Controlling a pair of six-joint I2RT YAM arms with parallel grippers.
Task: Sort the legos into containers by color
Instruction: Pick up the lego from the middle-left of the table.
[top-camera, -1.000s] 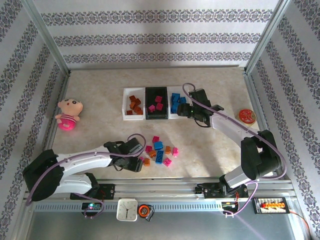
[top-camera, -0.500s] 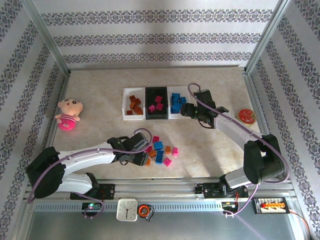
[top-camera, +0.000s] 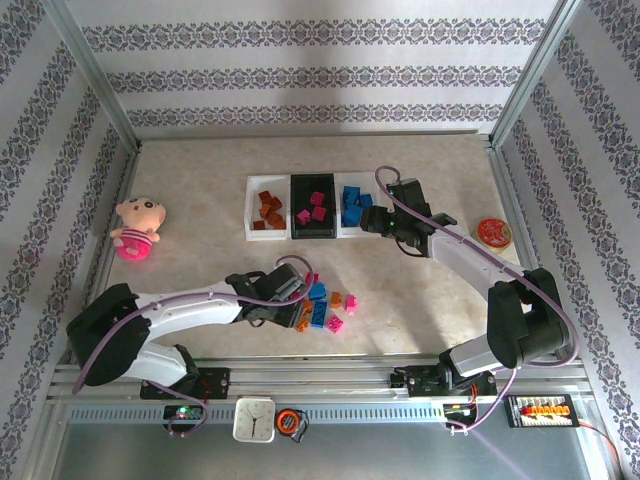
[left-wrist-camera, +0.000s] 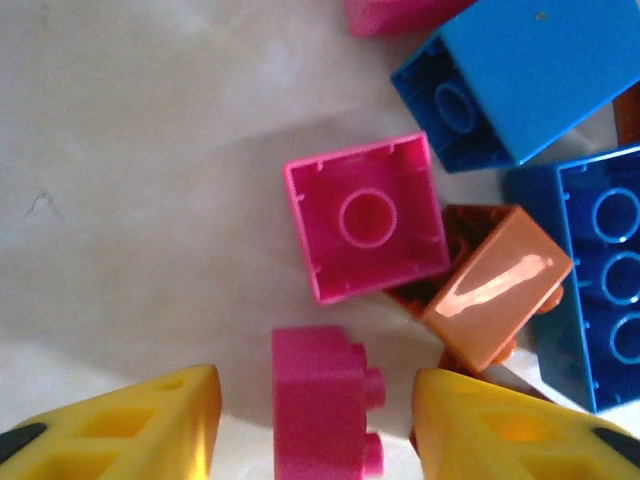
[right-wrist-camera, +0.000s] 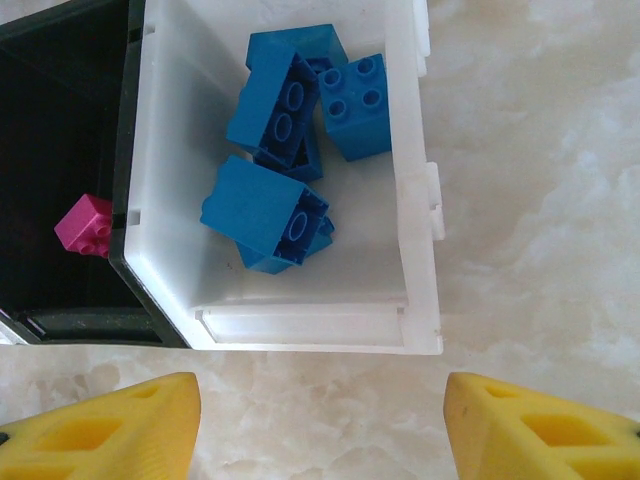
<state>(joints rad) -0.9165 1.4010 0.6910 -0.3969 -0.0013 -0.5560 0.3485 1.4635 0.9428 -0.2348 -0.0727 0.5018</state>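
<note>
While my left end effector hangs low over the tabletop, its fingers stand narrowly apart on either side of a pink lego, a gap showing on each side; the loose pile of legos lies just beyond; my right end effector gapes wide above the near wall of the white tray, with blue legos inside, just ahead.

From high behind the near edge we look down on the whole table. Our left wrist view hangs very close over the loose legos, which sit lower centre overhead. Our right wrist view faces down, less closely, on the right-hand white tray, upper centre overhead.
</note>
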